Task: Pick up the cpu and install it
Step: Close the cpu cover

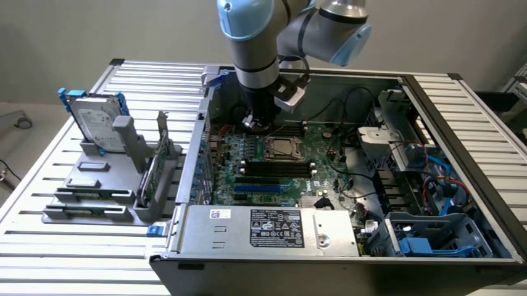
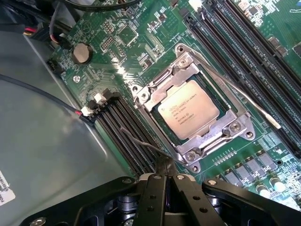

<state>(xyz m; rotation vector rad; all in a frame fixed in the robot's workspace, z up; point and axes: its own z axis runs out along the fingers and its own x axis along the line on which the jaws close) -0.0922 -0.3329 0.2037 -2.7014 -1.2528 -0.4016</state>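
The cpu (image 2: 188, 109), a small square chip with a dull silver top, lies flat inside the metal-framed socket (image 2: 237, 127) on the green motherboard. In the exterior view the cpu (image 1: 282, 147) sits mid-board inside the open computer case. My gripper (image 2: 164, 175) is shut with its black fingers pressed together and nothing between them. It hangs just off one corner of the socket. In the exterior view my gripper (image 1: 257, 120) hovers over the board, slightly toward the exterior view's left and behind the socket.
A silver hard drive with blue rails (image 1: 97, 120) stands in a grey rack (image 1: 91, 185) outside the case, on the exterior view's left. Memory slots (image 1: 276, 168) flank the socket. The power supply (image 1: 272, 228) fills the case front, and cables and a blue caddy (image 1: 428, 237) crowd the right.
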